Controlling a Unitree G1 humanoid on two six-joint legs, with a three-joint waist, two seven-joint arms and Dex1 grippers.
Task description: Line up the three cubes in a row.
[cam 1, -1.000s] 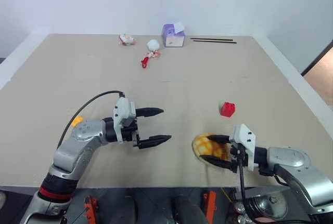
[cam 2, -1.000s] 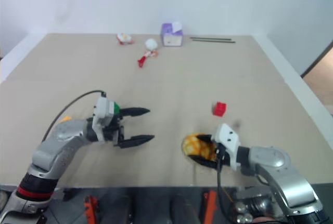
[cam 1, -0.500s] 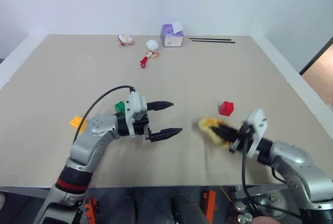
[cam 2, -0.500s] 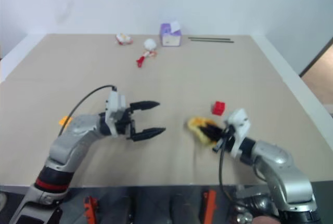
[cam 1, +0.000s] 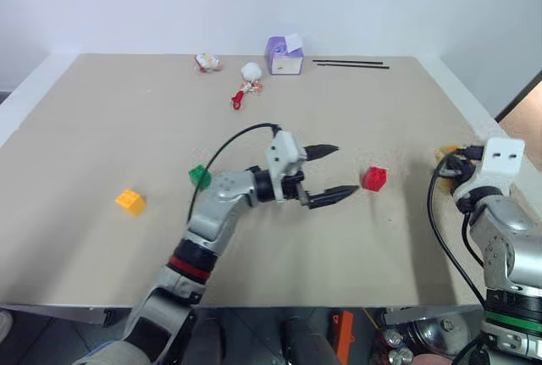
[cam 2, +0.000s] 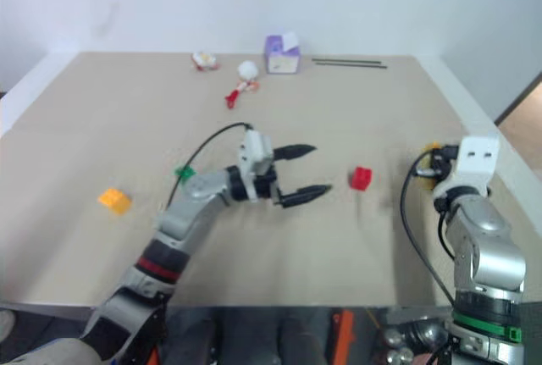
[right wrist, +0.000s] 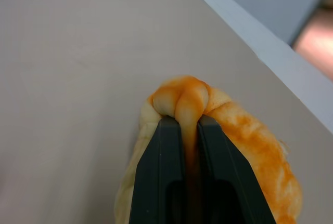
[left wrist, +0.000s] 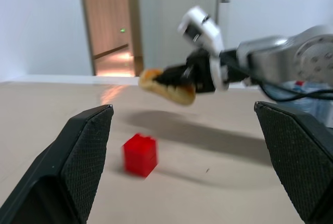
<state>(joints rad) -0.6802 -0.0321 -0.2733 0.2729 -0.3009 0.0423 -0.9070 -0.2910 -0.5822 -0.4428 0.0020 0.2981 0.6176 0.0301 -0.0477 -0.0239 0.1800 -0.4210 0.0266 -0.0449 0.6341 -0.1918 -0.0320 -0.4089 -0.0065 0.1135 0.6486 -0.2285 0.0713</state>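
Reaching with jaws spread wide, left gripper point(cam 1: 333, 170) faces red cube point(cam 1: 373, 179) just at its 3 o'clock, while right gripper point(right wrist: 179, 125) is clenched on the bun point(right wrist: 234, 141), apparently clearing it; green cube point(cam 1: 200, 176) and yellow-orange cube point(cam 1: 129, 201) wait at 9 o'clock on the counter point(cam 1: 127, 119)

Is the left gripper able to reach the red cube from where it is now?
Probably yes. The left gripper is open and points at the red cube, with bare table between them. The right gripper holds the bun off to the side.
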